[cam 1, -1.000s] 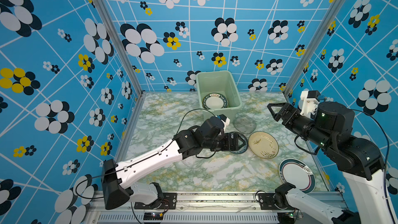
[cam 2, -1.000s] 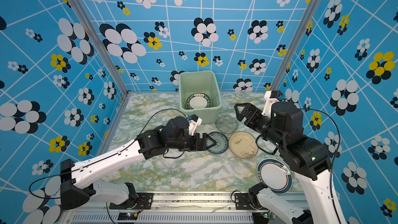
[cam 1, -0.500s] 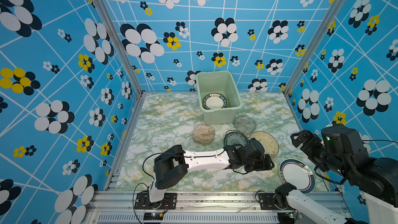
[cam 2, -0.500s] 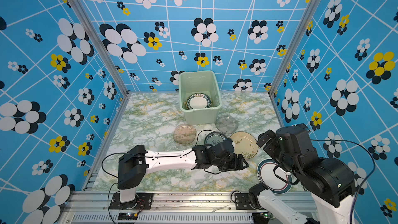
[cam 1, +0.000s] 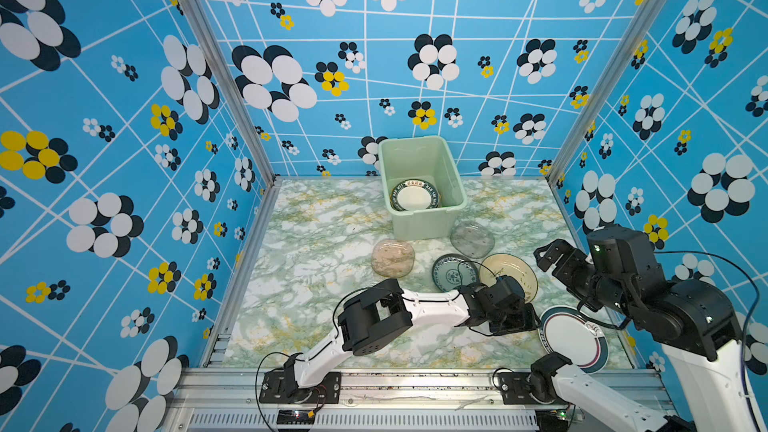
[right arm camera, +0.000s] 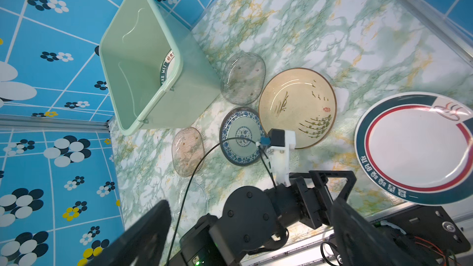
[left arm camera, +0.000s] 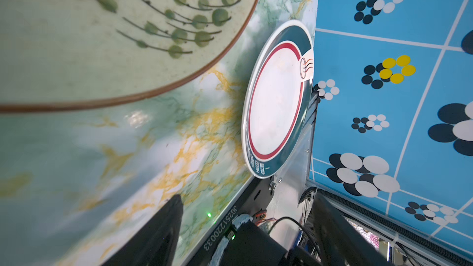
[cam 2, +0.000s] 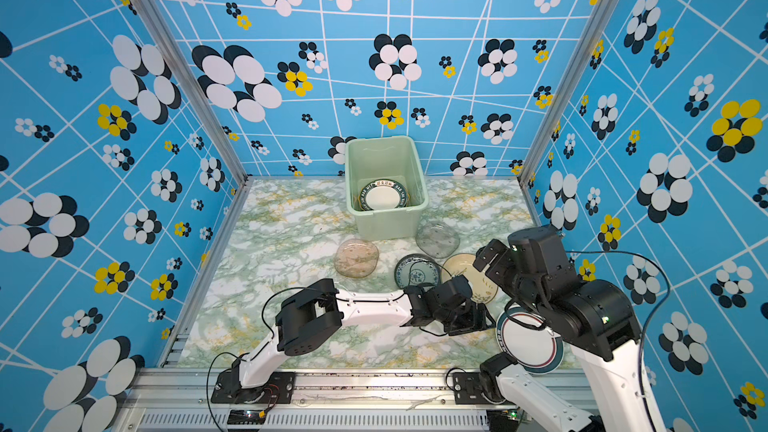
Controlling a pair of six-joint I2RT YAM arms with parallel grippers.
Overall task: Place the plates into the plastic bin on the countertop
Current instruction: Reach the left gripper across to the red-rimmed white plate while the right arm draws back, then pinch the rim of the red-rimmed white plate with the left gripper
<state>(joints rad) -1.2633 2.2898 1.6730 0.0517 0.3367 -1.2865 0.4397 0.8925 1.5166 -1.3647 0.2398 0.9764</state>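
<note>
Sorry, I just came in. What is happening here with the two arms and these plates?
Plates are being put into the plastic bin; at least one lettered plate lies inside. The left claw, open, reaches low over the countertop toward the white dark-rimmed plate, not gripping it. The right claw hangs open near the cream plate, holding nothing. The blue-patterned plate, brown glass plate and grey glass plate lie near the bin.
</note>
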